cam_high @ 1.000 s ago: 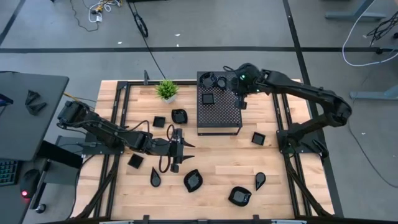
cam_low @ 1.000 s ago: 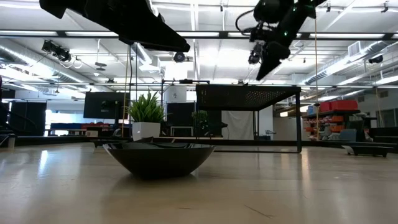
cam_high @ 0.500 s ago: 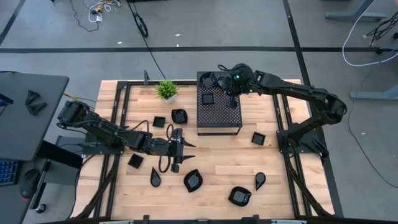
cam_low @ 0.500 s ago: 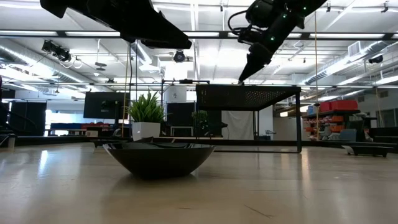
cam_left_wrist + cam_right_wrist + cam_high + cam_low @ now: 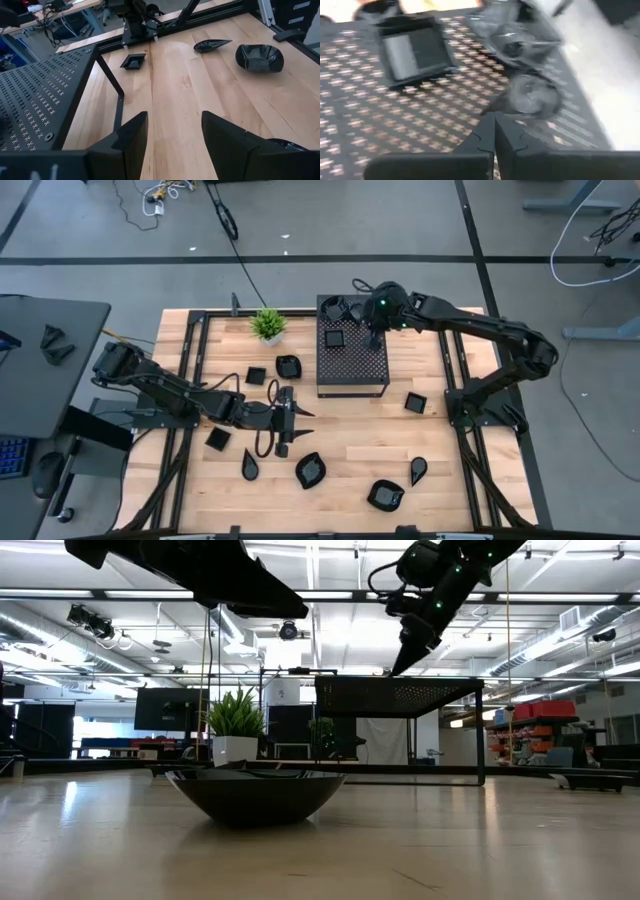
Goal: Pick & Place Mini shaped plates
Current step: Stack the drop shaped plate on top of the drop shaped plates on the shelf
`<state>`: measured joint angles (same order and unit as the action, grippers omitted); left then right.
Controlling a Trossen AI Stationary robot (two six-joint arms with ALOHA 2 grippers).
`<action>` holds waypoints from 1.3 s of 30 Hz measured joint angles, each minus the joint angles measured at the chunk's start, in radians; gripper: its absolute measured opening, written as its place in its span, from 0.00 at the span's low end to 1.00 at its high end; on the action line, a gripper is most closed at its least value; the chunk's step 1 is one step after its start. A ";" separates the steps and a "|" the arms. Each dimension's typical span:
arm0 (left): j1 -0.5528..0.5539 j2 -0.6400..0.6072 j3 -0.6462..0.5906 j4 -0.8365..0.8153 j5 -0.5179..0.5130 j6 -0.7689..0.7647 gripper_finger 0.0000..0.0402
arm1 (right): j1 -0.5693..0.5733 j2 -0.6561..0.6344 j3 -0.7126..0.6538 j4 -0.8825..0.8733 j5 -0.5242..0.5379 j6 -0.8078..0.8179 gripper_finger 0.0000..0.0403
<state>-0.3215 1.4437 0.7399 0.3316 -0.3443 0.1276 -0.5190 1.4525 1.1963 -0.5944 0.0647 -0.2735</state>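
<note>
Bare wood (image 5: 350, 430) between scattered plates (image 5: 310, 470)

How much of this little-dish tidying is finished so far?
A few small plates already sit on the perforated box. Neither arm holds one: the right gripper hangs shut over the box, the left gripper open above the table. About nine dishes remain on the wood.

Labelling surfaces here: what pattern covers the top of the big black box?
Rows of small cross-shaped perforations across the black box top, clearest in the left wrist view.

Box (image 5: 352, 360) at table (image 5: 460, 490) back-centre, plates (image 5: 335, 337) on top; plant (image 5: 268, 324) left of box; more plates (image 5: 310, 470) along front edge.
</note>
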 joint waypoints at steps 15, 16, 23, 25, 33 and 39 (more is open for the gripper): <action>0.005 0.000 0.000 0.010 0.000 0.015 0.48 | 0.011 0.019 0.000 0.198 -0.082 0.051 0.01; 0.007 0.000 0.000 0.012 0.000 0.015 0.48 | 0.006 0.030 0.000 0.209 -0.084 0.056 0.01; 0.011 0.000 0.000 0.017 0.000 0.014 0.48 | -0.040 0.108 0.000 0.209 -0.081 0.050 0.01; 0.011 0.000 0.000 0.017 0.000 0.014 0.48 | -0.052 0.112 0.000 0.210 -0.081 0.057 0.01; 0.011 0.000 0.000 0.017 0.000 0.014 0.48 | -0.074 0.106 0.000 0.212 -0.081 0.065 0.02; 0.011 0.000 0.000 0.016 0.000 0.014 0.48 | -0.098 0.113 0.000 0.202 -0.082 0.086 0.01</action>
<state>-0.3103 1.4437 0.7399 0.3477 -0.3443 0.1411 -0.6172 1.5650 1.1965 -0.3926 -0.0168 -0.1878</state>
